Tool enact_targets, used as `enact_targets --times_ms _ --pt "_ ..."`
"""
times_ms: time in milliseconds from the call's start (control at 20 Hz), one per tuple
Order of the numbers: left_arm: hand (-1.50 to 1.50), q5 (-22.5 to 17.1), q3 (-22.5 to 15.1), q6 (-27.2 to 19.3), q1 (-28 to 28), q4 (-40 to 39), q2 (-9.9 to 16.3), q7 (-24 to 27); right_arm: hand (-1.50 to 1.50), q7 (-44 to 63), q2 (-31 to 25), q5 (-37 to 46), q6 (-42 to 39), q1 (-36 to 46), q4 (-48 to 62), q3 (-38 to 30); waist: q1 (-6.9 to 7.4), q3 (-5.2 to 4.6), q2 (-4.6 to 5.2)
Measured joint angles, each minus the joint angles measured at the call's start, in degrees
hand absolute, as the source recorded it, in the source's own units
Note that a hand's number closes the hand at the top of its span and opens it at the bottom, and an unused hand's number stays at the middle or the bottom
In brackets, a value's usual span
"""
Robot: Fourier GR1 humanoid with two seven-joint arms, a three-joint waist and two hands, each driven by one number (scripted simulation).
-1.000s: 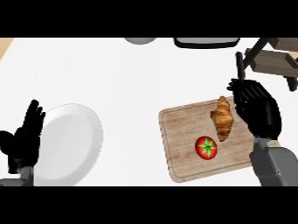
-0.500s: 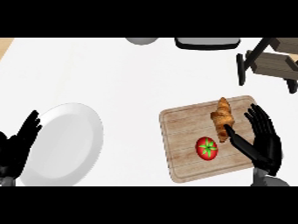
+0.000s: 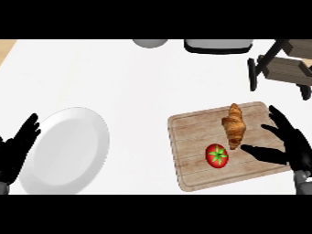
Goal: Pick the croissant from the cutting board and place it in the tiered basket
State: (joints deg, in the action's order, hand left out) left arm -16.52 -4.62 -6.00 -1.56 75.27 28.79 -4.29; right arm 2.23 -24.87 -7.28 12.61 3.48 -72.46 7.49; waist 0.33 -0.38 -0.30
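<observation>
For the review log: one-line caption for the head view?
Open right hand beside croissant on cutting board; left hand rests by plate.

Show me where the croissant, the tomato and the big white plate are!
croissant (image 3: 234,126), head view, middle of its brown crust.
tomato (image 3: 217,155), head view, its green stem top.
white plate (image 3: 67,148), head view, bare middle of the plate.

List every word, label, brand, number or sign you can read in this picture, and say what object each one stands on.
None: no readable text, number or sign shows anywhere.
The croissant, tomato, cutting board, white plate, tiered basket and both hands, left and right, are all unmarked.
</observation>
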Motion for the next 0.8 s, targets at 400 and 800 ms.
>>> enact_targets --times_ms 400,800 --pt "0.00 0.30 1.81 1.86 -1.76 1.24 -0.23 -0.23 -1.50 21.97 -5.16 -1.36 -7.29 8.94 -7.59 0.21 -0.03 0.28 0.19" --pt "0.00 2.15 2.84 2.42 -2.30 2.47 -1.50 -0.97 -1.50 35.88 -6.09 -3.31 -14.66 12.64 -9.33 0.22 -0.10 0.34 0.25"
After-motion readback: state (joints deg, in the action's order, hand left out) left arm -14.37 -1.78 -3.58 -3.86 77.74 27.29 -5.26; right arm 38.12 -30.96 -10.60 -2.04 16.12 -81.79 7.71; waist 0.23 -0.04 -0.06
